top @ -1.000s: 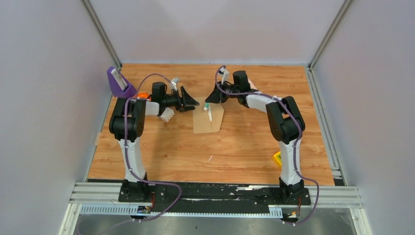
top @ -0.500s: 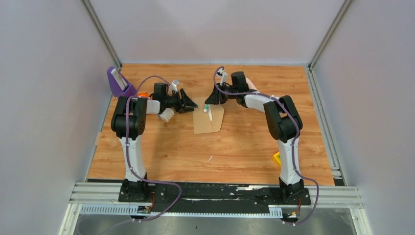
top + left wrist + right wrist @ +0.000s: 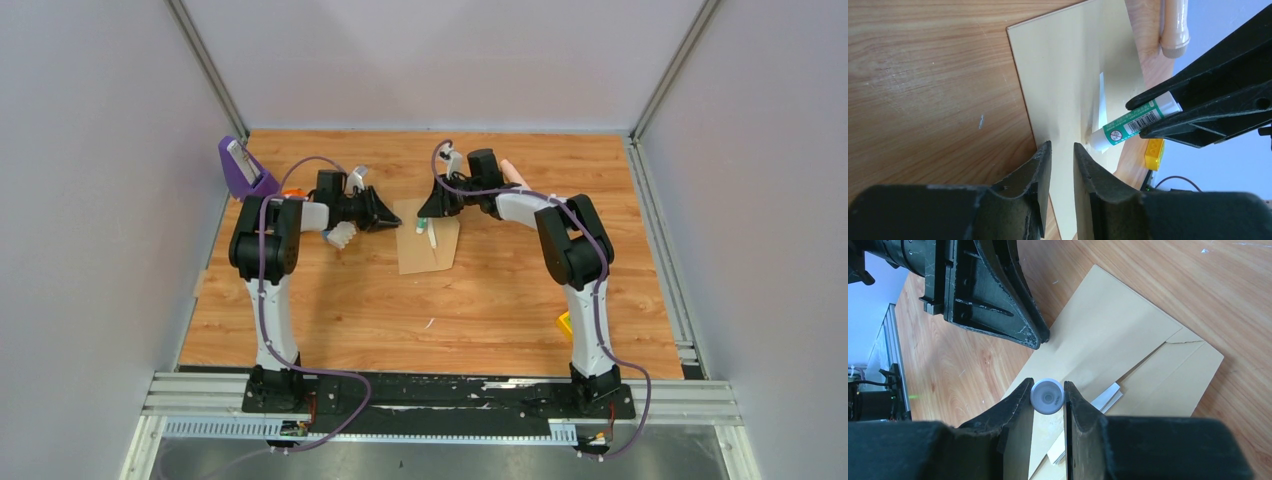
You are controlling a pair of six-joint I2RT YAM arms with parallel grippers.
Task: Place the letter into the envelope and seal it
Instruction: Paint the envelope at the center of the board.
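The tan envelope [image 3: 425, 243] lies flat mid-table, flap side up; it also shows in the left wrist view [image 3: 1068, 75] and the right wrist view [image 3: 1108, 330]. A pale edge of the letter [image 3: 1105, 396] pokes out from under a fold; the rest is hidden inside. My right gripper [image 3: 424, 207] is shut on a green-and-white glue stick [image 3: 1133, 125], whose white end [image 3: 1047, 396] points down at the envelope. My left gripper [image 3: 392, 217] rests its tips at the envelope's left edge [image 3: 1062, 150], jaws a narrow gap apart with nothing between them.
A purple holder [image 3: 241, 170] stands at the back left. A white object [image 3: 340, 235] and an orange one [image 3: 292, 193] lie by the left arm. A peach cylinder [image 3: 510, 170] lies behind the right arm. A yellow block [image 3: 566, 325] sits near the right arm's base.
Both grippers have moved slightly down. The right one carries the glue stick to the envelope's upper part. The left tips have come onto the envelope's left edge.
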